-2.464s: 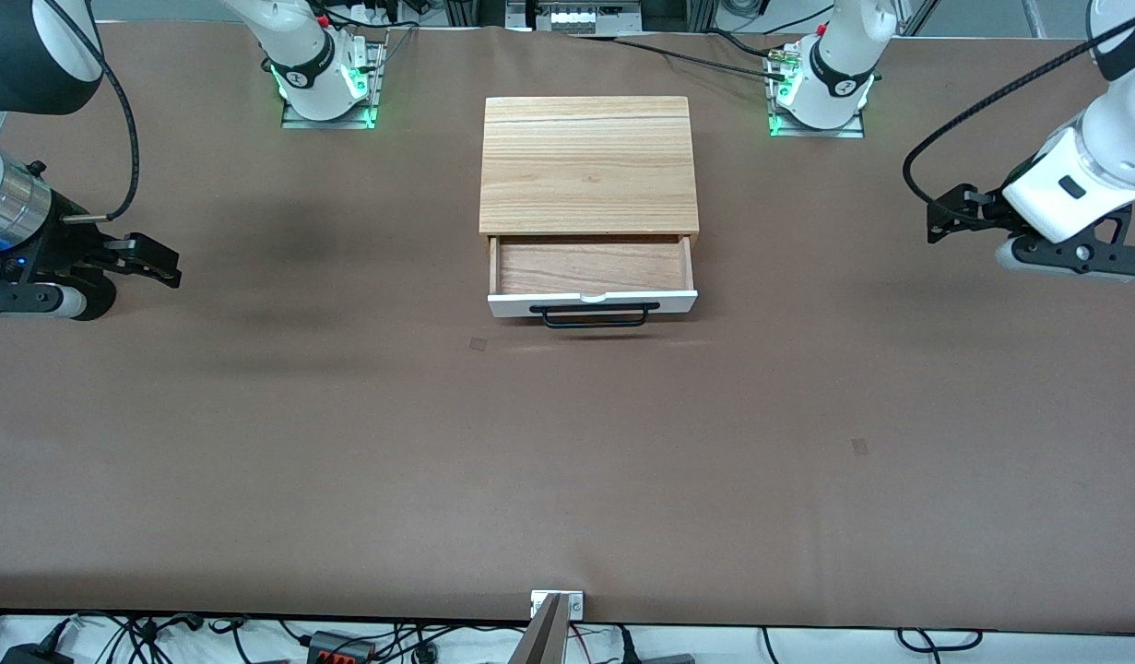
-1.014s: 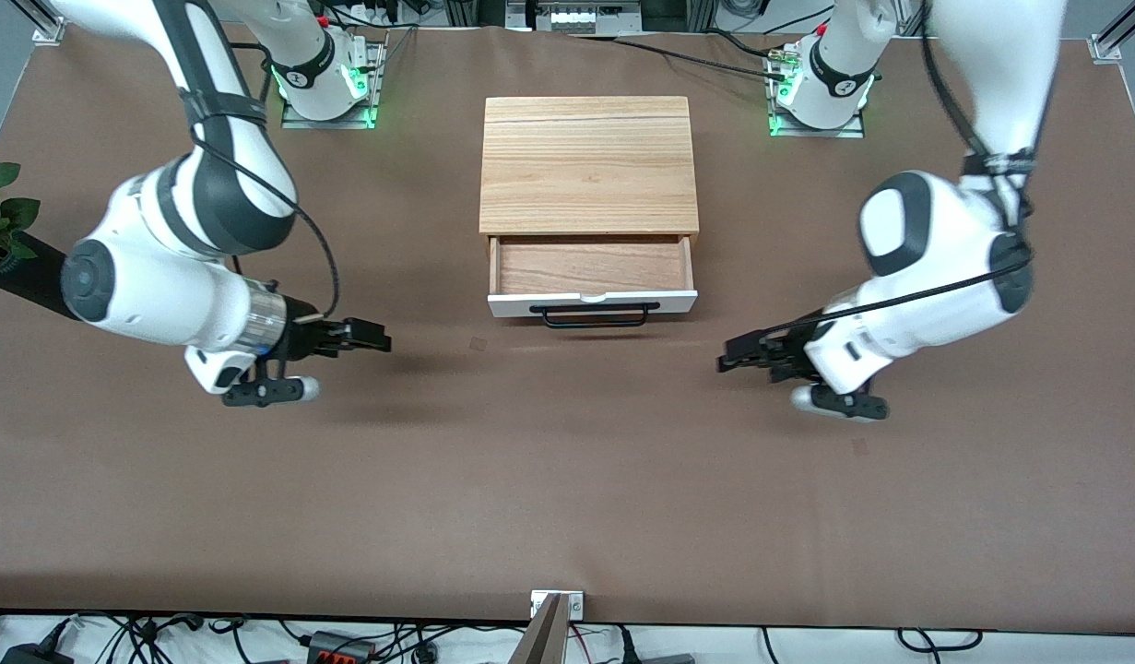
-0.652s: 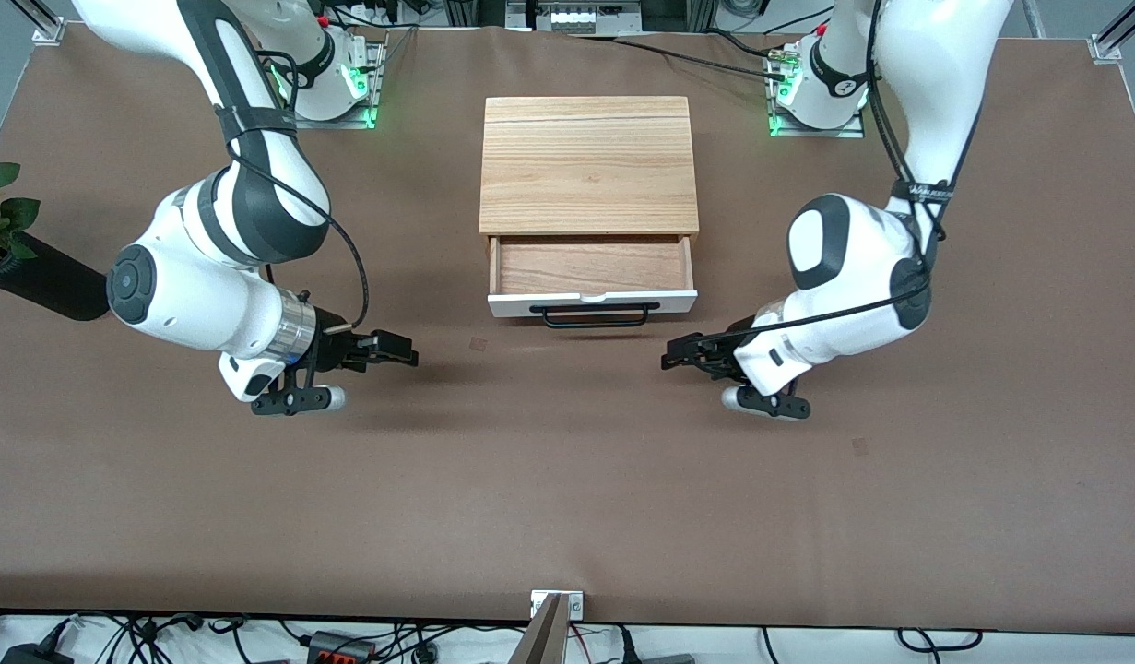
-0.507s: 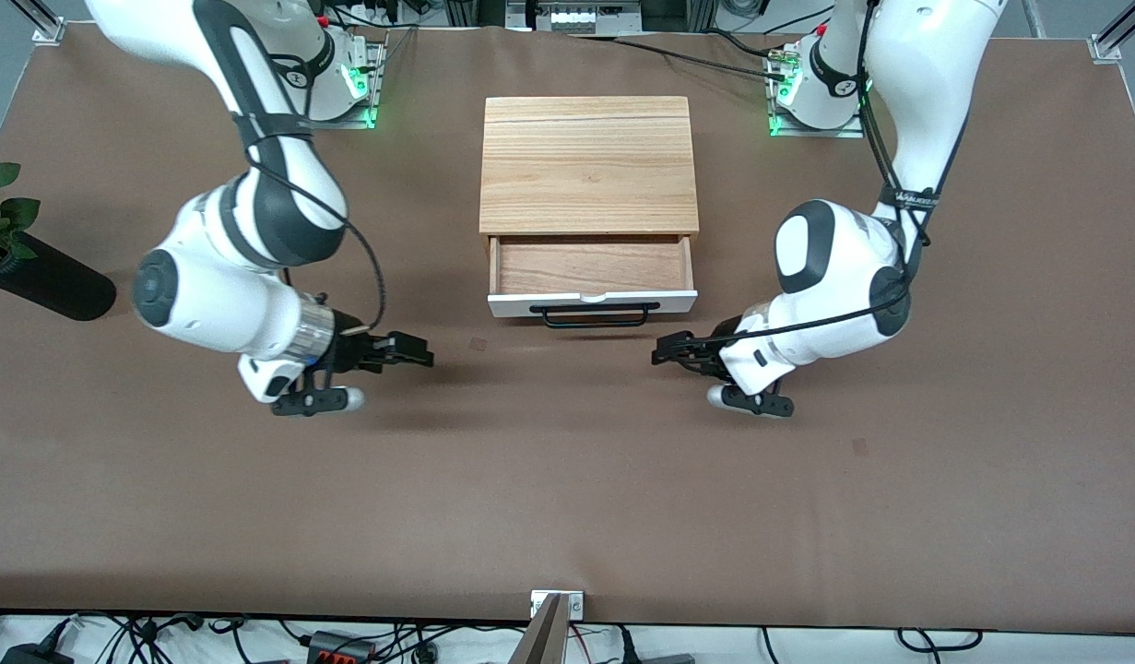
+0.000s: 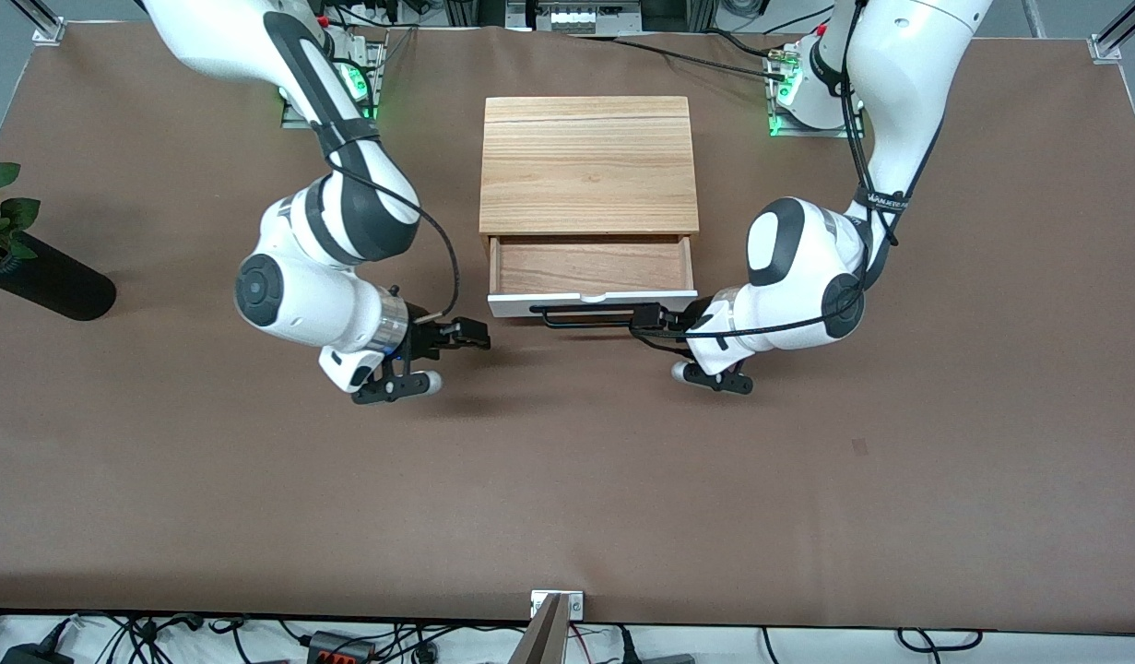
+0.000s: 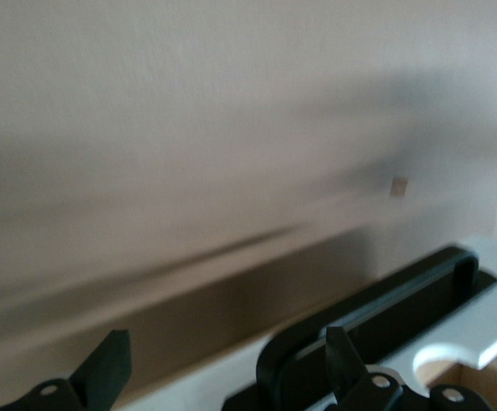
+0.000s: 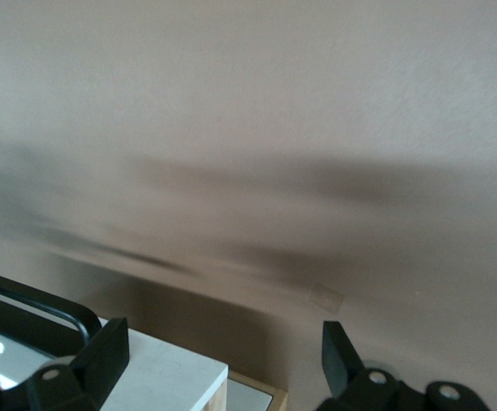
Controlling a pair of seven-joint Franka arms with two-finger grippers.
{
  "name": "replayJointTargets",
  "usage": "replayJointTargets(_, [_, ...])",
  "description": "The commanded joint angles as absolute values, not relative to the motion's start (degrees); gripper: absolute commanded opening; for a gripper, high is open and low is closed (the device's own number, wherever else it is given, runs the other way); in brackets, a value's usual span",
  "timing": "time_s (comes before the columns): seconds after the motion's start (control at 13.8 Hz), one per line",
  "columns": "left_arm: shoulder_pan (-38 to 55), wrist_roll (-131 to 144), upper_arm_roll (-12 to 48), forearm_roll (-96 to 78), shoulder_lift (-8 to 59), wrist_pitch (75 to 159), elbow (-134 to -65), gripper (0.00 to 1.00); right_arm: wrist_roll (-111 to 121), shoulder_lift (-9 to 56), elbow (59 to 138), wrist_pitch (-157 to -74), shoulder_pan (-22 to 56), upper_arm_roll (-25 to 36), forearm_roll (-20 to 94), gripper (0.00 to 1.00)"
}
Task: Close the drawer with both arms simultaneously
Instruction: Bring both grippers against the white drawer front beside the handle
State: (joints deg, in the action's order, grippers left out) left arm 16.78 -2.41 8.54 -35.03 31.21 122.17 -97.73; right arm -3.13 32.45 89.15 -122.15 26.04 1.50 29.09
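Note:
The drawer [image 5: 590, 266] stands pulled out of the light wooden box [image 5: 588, 166], its reddish-brown inside showing. Its white front panel [image 5: 593, 301] carries a black bar handle [image 5: 590, 319]. My left gripper [image 5: 650, 321] is open, low in front of the panel at the handle's end toward the left arm's side. In the left wrist view [image 6: 227, 377] the handle [image 6: 385, 300] and panel [image 6: 496, 317] lie between and just past its fingers. My right gripper [image 5: 470, 335] is open, low over the table just off the drawer's other corner. The right wrist view [image 7: 222, 364] shows that panel corner [image 7: 162, 368].
A black vase [image 5: 46, 281] with a red rose lies at the right arm's end of the table. A small metal mount [image 5: 556, 604] sits at the table edge nearest the front camera. Small tape marks [image 5: 478, 344] dot the brown mat.
Both arms have swung in from the table's ends and come down toward the drawer's front, one at each side. The drawer has not moved.

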Motion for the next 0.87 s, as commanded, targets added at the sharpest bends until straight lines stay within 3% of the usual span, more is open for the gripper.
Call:
replayJointTargets(0.0, [14.9, -3.4, 9.2, -36.8, 29.3, 118.0, -99.2, 1.0, -2.4, 33.8, 89.0, -121.4, 27.2, 1.8, 30.5, 1.0])
replayJointTargets(0.14, [14.7, -3.4, 9.3, -36.8, 29.3, 116.5, -99.2, 1.0, -2.3, 34.2, 89.1, -120.1, 27.2, 1.8, 31.5, 1.0])
replayJointTargets(0.58, [14.8, -3.4, 9.5, -36.8, 29.3, 113.7, -99.4, 1.0, 0.2, 34.4, 88.9, -105.3, 26.0, 1.6, 34.2, 1.0])
replayJointTargets(0.8, [14.8, -3.4, 9.5, -36.8, 29.4, 112.4, -99.5, 1.0, 0.2, 34.6, 88.9, -104.1, 25.9, 1.5, 34.3, 1.0])
